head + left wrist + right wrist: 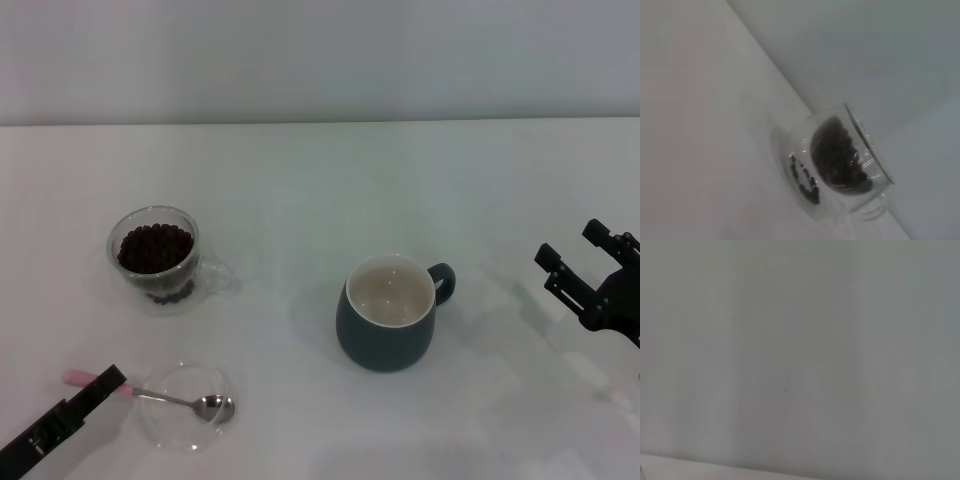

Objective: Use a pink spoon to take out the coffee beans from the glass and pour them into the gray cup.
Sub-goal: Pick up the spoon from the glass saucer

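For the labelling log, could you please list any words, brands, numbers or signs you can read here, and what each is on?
None: no readable text shows in any view. The glass, gray cup, pink spoon, dish and both grippers, left and right, are unmarked.

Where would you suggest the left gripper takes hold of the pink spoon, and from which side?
Probably the pink handle end of the pink spoon, from the robot's left, where the left gripper already is. The handle overhangs the rim of the glass dish, while the bowl lies inside the dish.
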Robot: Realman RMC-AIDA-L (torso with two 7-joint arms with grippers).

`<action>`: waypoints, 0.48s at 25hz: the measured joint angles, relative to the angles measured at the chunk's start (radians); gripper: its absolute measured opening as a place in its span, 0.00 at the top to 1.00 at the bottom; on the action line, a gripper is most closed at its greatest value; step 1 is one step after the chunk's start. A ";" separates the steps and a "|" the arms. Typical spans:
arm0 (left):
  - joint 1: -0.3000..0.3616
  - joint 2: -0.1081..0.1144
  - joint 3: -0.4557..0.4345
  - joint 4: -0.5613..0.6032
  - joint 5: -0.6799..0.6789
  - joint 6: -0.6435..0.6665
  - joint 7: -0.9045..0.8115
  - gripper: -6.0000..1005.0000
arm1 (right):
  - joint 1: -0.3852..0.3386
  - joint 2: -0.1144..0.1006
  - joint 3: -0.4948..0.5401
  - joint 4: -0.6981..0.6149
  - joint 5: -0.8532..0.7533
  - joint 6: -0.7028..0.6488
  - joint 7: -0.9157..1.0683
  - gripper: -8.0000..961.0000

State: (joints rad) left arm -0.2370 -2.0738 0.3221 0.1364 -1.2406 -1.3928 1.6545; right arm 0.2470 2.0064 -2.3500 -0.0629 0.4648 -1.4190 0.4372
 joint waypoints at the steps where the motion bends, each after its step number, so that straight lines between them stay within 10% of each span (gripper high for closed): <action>1: 0.000 0.000 0.000 0.000 0.000 -0.007 0.006 0.80 | 0.000 0.000 0.000 0.000 0.000 0.003 0.000 0.21; 12: -0.003 0.005 0.000 0.013 0.000 -0.088 0.016 0.86 | -0.002 0.000 0.000 0.002 0.000 0.008 0.003 0.21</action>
State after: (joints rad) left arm -0.2396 -2.0686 0.3221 0.1497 -1.2407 -1.4808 1.6705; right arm 0.2453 2.0064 -2.3500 -0.0607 0.4648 -1.4109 0.4397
